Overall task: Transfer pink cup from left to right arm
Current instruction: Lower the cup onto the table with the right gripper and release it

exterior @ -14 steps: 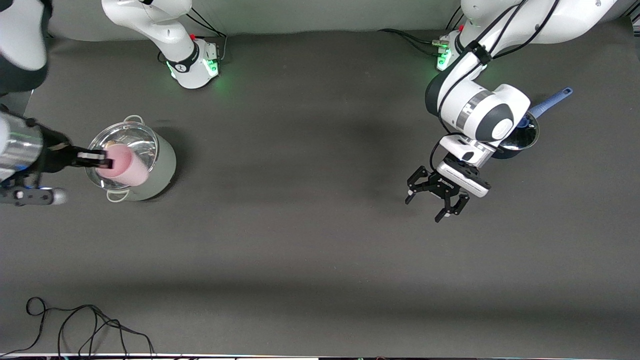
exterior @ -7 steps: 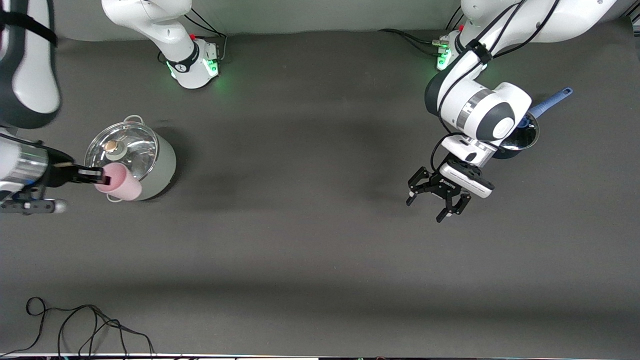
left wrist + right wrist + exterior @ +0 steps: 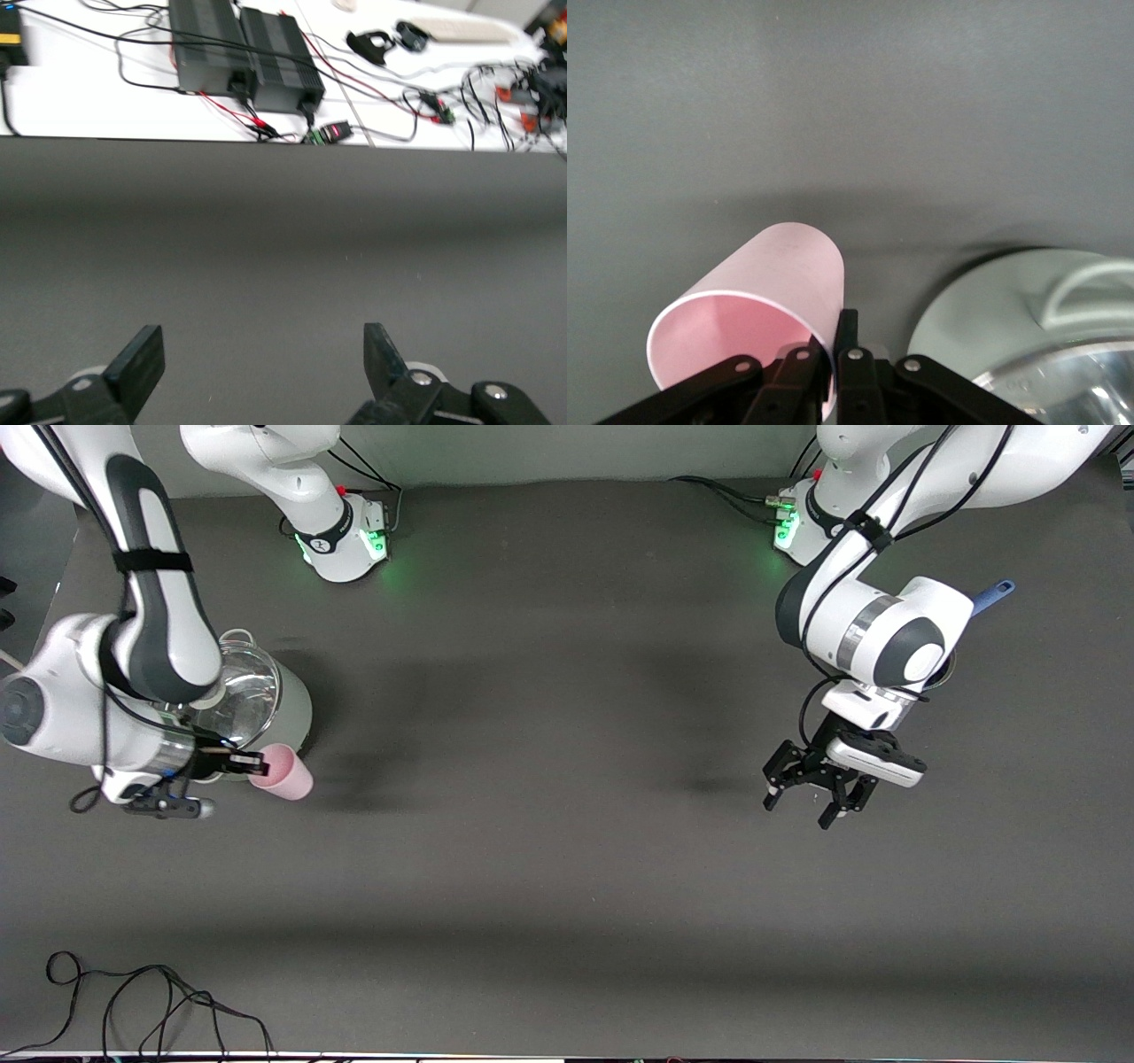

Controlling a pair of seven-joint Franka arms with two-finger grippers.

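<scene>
The pink cup (image 3: pixel 285 774) is tilted on its side, held by its rim, over the table just beside the lidded pot (image 3: pixel 288 701). My right gripper (image 3: pixel 253 763) is shut on the cup's rim, one finger inside and one outside. In the right wrist view the cup (image 3: pixel 775 279) opens toward the camera and the right gripper (image 3: pixel 833 341) pinches its wall. My left gripper (image 3: pixel 817 804) is open and empty over bare table at the left arm's end. The left wrist view shows the left gripper (image 3: pixel 261 345) spread wide over the dark mat.
The pale-green pot with a glass lid also shows in the right wrist view (image 3: pixel 983 310). A dark pan with a blue handle (image 3: pixel 992 592) sits under the left arm's wrist. A black cable (image 3: pixel 133 1001) lies at the table's edge nearest the front camera.
My right arm has carried the cup off from above the pot lid, down beside the pot and toward the table's middle. My left gripper has drifted slightly toward its own end, still open.
</scene>
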